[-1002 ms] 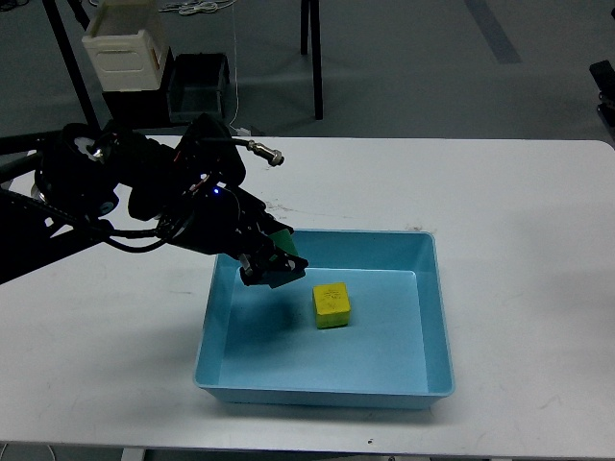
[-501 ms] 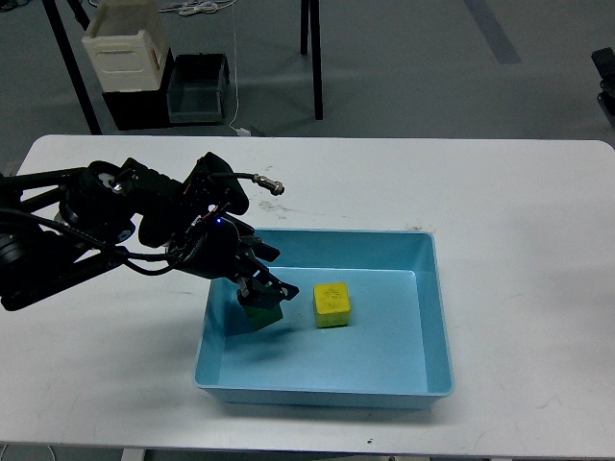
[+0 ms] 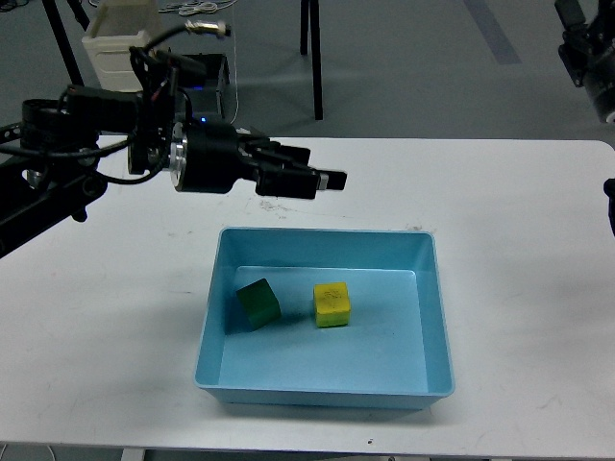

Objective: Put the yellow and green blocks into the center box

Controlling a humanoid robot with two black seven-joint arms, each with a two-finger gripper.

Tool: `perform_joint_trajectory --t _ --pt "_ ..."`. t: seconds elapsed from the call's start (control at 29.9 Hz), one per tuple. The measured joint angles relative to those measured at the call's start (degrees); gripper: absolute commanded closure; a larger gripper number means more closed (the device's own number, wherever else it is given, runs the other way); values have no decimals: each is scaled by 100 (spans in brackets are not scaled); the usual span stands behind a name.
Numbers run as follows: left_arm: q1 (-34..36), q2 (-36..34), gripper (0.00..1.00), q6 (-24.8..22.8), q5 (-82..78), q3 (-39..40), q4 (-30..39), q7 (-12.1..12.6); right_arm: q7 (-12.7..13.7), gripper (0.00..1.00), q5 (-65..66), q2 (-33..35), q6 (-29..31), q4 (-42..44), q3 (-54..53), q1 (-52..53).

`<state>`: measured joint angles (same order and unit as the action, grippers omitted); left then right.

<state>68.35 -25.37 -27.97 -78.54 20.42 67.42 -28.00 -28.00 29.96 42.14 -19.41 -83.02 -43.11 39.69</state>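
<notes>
Green block [image 3: 259, 303], yellow block [image 3: 332, 304] in blue tray [image 3: 437, 317], left hand [image 3: 322, 180] above, apart

Bright even light, soft shadows, sharp

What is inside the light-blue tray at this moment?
Inside the light-blue tray lie two cubes: the green block, tilted near the left wall, and the yellow block beside it, apart. Nothing covers them.

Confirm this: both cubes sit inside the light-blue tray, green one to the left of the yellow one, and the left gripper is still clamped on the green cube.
One thing is wrong. In the head view the left gripper holds nothing; it hangs above the table beyond the light-blue tray. The green cube lies free in the tray, left of the yellow cube, as you said.
</notes>
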Motion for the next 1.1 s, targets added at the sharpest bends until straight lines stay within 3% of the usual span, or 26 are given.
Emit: perform_joint_trajectory --t 0.1,0.13,0.37,0.57,0.63,0.87,1.1 --pt "-332 -22 0 0 772 656 -2 0 41 0 -9 -470 53 14 2 288" --pt "-457 -25 0 0 985 845 -17 0 180 0 -18 -620 104 22 -15 401" --pt "-1414 31 0 61 2351 1843 -79 0 1532 0 -76 -1686 913 480 -265 1031" --pt "-1921 41 0 1001 3503 2033 -81 0 2322 0 -441 -2588 2083 1141 -879 1081" --pt "-2042 46 0 1266 3968 2035 -80 0 2598 0 -769 -2767 2233 1168 -1091 1003" --pt "-2387 92 0 1399 6055 1942 -39 0 2762 0 -1493 -3035 2294 961 -1879 511" --pt "-2853 139 0 1393 7889 1979 229 0 2823 0 -2180 -3133 2284 -42 -2746 -813"
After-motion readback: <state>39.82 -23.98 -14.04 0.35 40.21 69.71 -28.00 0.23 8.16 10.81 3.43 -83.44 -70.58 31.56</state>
